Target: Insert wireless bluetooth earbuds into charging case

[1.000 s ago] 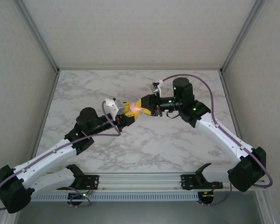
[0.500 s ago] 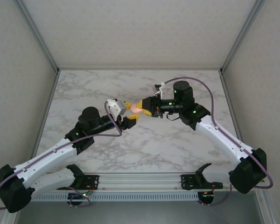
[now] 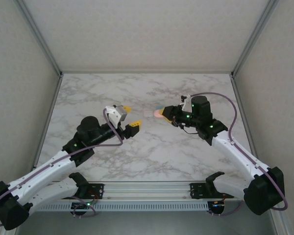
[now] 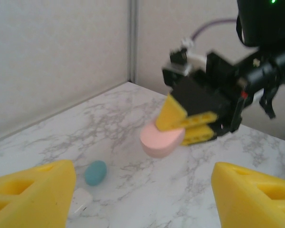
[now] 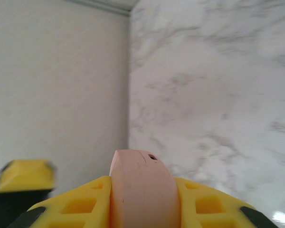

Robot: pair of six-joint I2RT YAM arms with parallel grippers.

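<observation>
My right gripper (image 3: pixel 162 113) is shut on a salmon-pink oval charging case (image 3: pixel 159 114), held above the middle of the marble table. In the right wrist view the case (image 5: pixel 140 185) sits clamped between the yellow fingers (image 5: pixel 209 202), showing a seam and a small dark hole. My left gripper (image 3: pixel 131 116) stands open a short way to the left, with nothing between its fingers. The left wrist view shows the case (image 4: pixel 159 140) ahead in the right gripper (image 4: pixel 185 126). A small teal oval piece (image 4: pixel 95 172) lies on the table; I cannot tell whether it is an earbud.
A small white object (image 4: pixel 80 202) lies next to the teal piece. Grey walls close the table (image 3: pixel 152 152) in at the back and both sides. The metal rail (image 3: pixel 147 188) with the arm bases runs along the near edge.
The left gripper has let go of the pink case, opened, and drawn back to the left. The right gripper has carried the case a little to the right.
</observation>
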